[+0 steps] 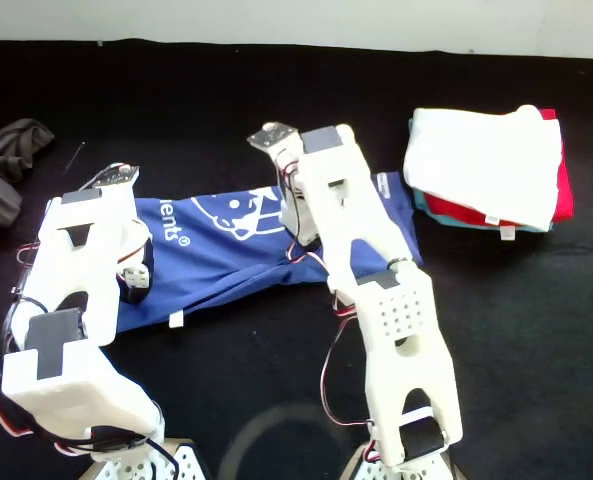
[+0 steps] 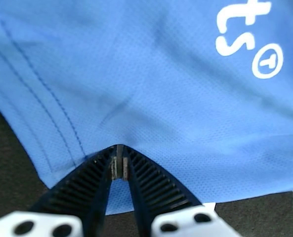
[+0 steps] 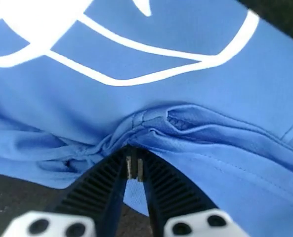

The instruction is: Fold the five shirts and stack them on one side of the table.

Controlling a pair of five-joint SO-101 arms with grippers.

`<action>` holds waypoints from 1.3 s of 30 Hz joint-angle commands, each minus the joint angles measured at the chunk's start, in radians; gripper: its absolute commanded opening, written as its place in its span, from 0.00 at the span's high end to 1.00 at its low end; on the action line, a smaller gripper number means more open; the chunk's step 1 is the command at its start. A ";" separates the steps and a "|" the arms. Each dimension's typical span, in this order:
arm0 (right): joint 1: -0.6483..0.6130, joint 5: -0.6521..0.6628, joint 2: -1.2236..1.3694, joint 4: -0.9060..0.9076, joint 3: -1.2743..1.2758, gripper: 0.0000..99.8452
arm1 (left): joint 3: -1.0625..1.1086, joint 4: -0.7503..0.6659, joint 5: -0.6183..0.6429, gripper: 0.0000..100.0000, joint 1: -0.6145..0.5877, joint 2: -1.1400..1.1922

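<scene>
A blue shirt (image 1: 221, 255) with white print lies stretched across the middle of the black table. My left gripper (image 2: 119, 168) is shut on the blue shirt (image 2: 151, 84) close to a stitched hem at its left end. My right gripper (image 3: 134, 168) is shut on a bunched fold of the blue shirt (image 3: 186, 89) just below the white drawing. In the high view the left arm (image 1: 86, 260) stands over the shirt's left end, and the right arm (image 1: 346, 220) over its right half. A stack of folded shirts (image 1: 486, 165), white on top of red and teal, sits at the right.
A crumpled dark grey shirt (image 1: 1, 175) lies at the far left edge. Bare black table (image 1: 536, 330) stretches in front of the folded stack and along the back. A white wall borders the table's far side.
</scene>
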 commanded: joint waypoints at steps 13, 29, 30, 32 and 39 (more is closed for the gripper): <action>0.165 0.005 -0.440 0.133 -0.030 0.99 | -0.216 0.213 0.094 0.96 -0.022 0.002; 0.226 0.011 -0.762 0.130 0.367 0.99 | -0.277 0.104 0.074 0.78 -0.232 0.015; 0.226 0.011 -0.789 0.130 0.397 0.99 | -0.277 0.095 0.074 0.78 -0.229 0.025; 0.226 0.011 -0.842 0.130 0.443 0.99 | -0.282 0.083 0.074 0.78 -0.219 0.051; 0.226 0.011 -1.029 0.130 0.559 0.99 | -0.286 0.075 0.112 0.78 -0.147 0.171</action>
